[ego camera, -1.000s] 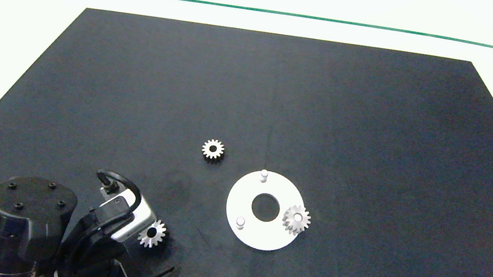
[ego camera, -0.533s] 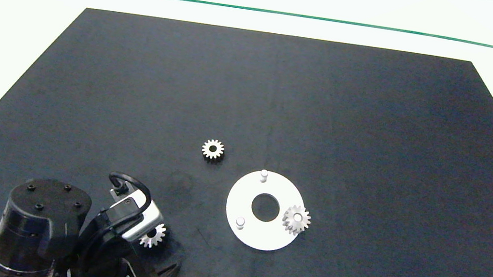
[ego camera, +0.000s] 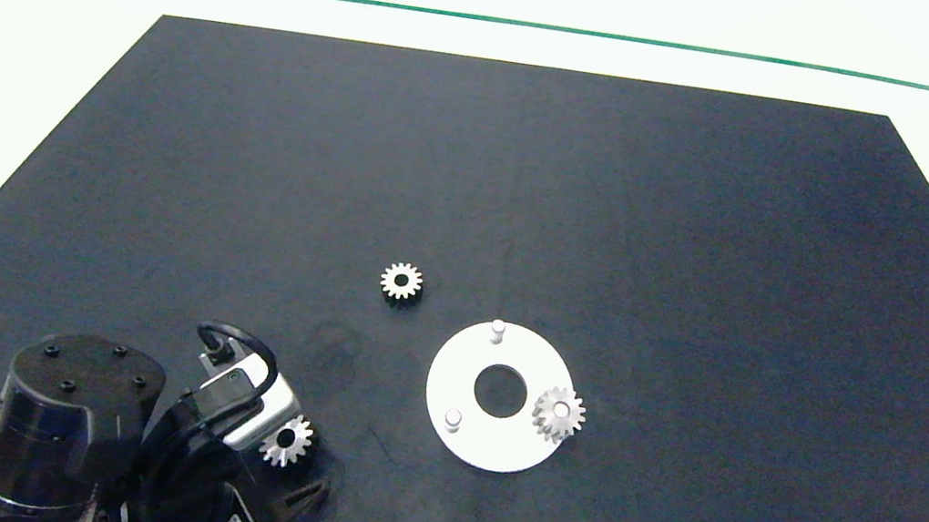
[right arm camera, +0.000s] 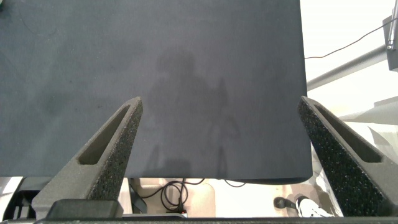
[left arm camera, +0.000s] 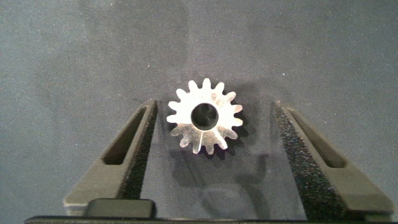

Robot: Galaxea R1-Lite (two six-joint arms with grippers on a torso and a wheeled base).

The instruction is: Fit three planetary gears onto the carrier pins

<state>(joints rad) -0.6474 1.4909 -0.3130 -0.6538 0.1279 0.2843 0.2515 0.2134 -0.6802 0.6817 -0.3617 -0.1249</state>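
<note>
L gripper (left arm camera: 211, 124) sat wide open astride a gear (left arm camera: 205, 121) near mat's (ego camera: 707, 242) front-left edge, pads not touching; 2nd gear (ego camera: 402, 281) lay loose, 3rd (ego camera: 559, 413) on a pin of disc (ego camera: 456, 379). R gripper (right arm camera: 221, 124) wide, empty, over mat edge

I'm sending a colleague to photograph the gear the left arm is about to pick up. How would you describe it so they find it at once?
On the black mat, look to the near-left corner, where the left arm enters. The gear lies flat there between the open fingers of the left tool. Unlike the gear on the white disc and the one lying free beyond it, this is the only one flanked by fingers.
</note>
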